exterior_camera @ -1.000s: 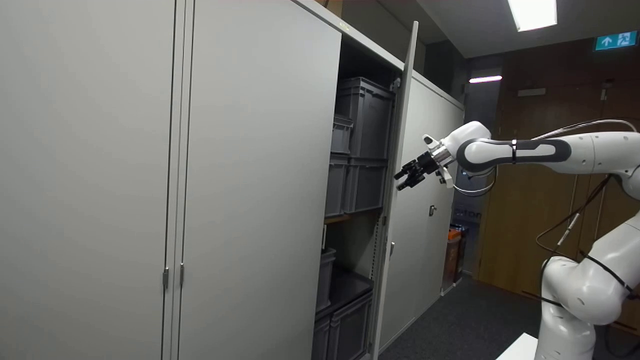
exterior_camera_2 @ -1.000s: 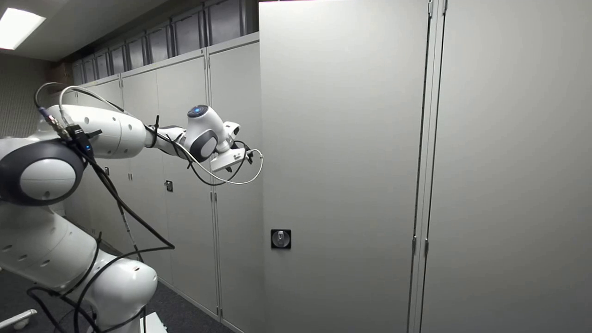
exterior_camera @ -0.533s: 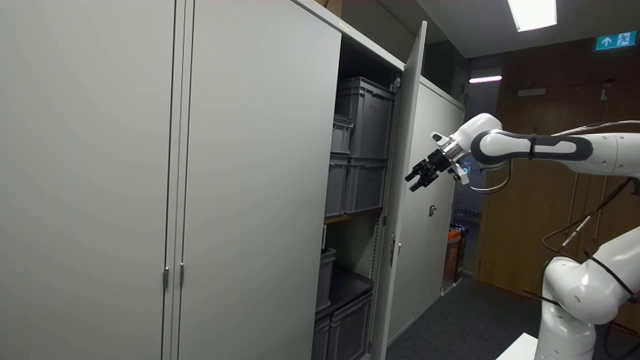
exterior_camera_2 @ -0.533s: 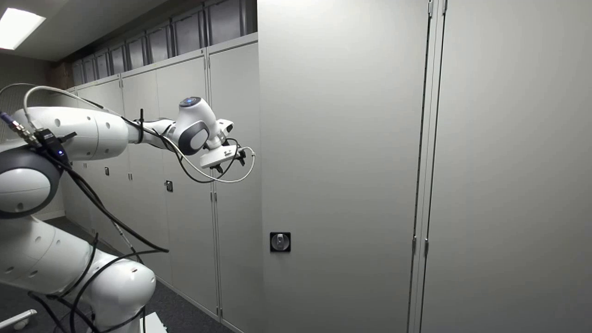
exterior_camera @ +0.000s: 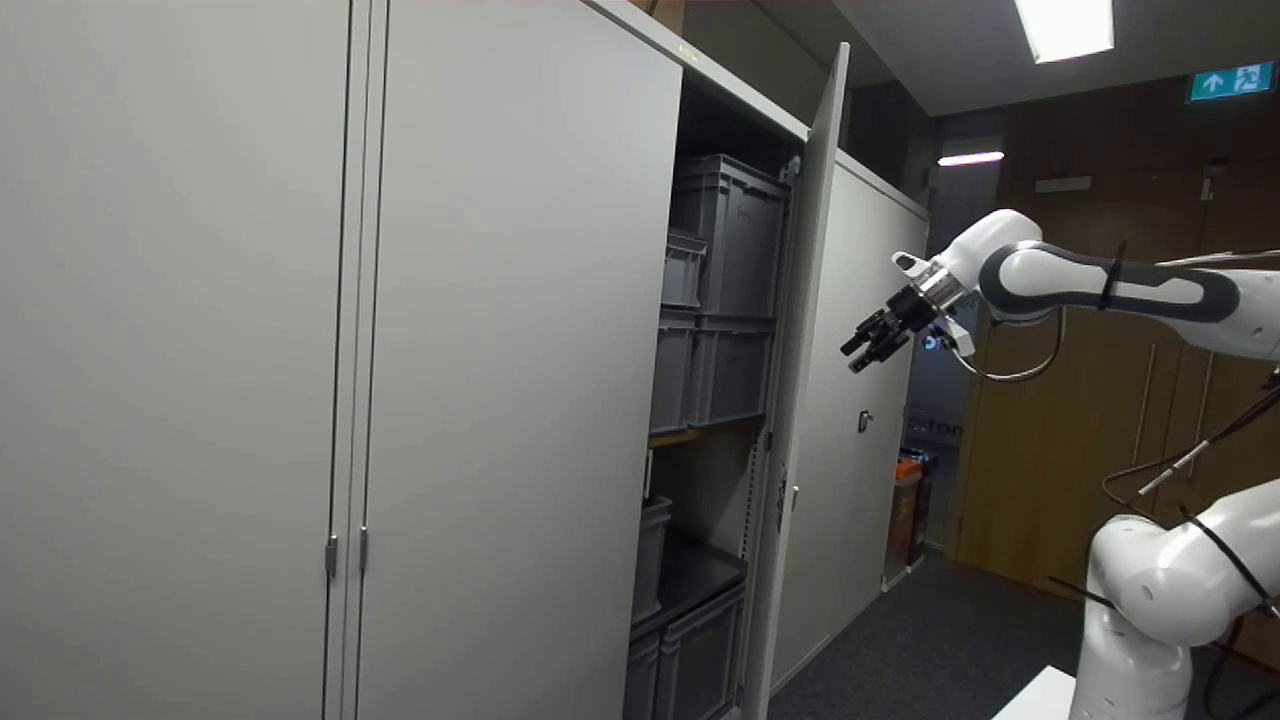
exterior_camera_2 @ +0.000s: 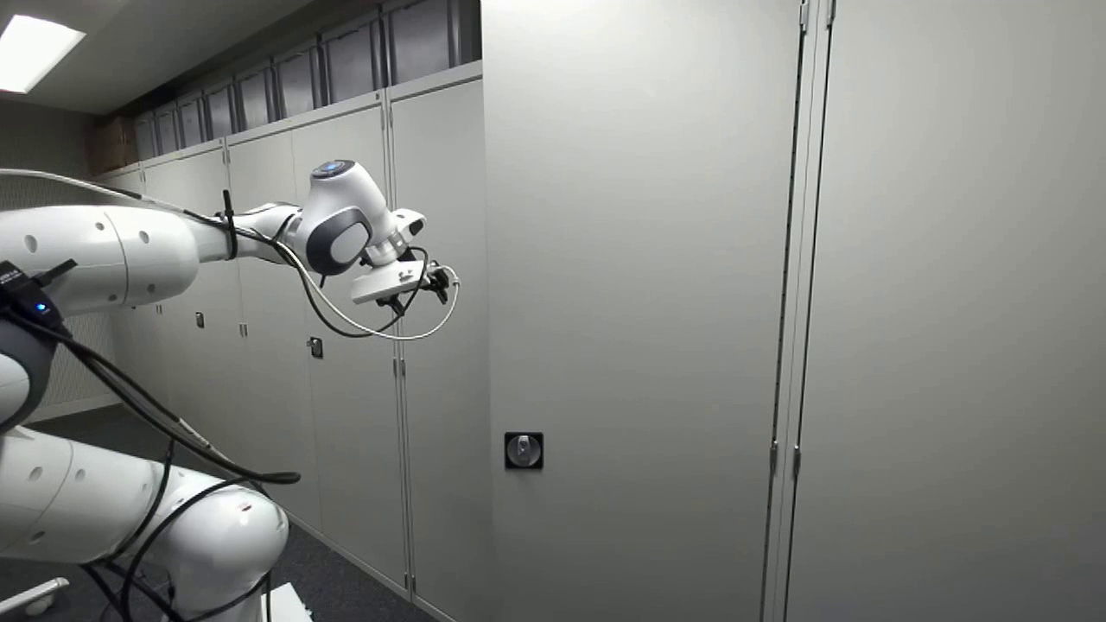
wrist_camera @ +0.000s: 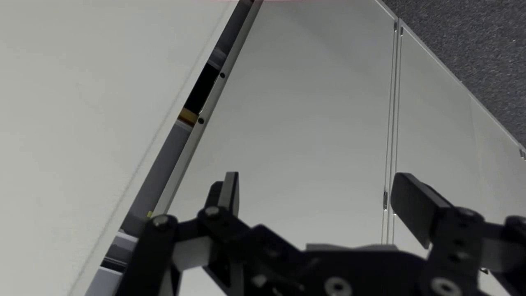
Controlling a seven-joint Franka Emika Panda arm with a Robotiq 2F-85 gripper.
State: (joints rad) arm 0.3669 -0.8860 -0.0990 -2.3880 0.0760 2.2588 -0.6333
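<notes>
Spread wide and empty, the fingers (wrist_camera: 415,205) hang near the open cabinet door (exterior_camera_2: 639,259), so a careless sideways swing could knock its edge.

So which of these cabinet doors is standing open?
The cabinet door just left of the gripper in an exterior view: it juts into the room, exposing grey boxes, while the other cabinet doors in view sit flat and shut.

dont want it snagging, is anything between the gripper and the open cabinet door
Nothing visible stands between them. In an exterior view, only open space separates the open, empty gripper from the cabinet door; the wrist view shows no obstacle there either.
</notes>
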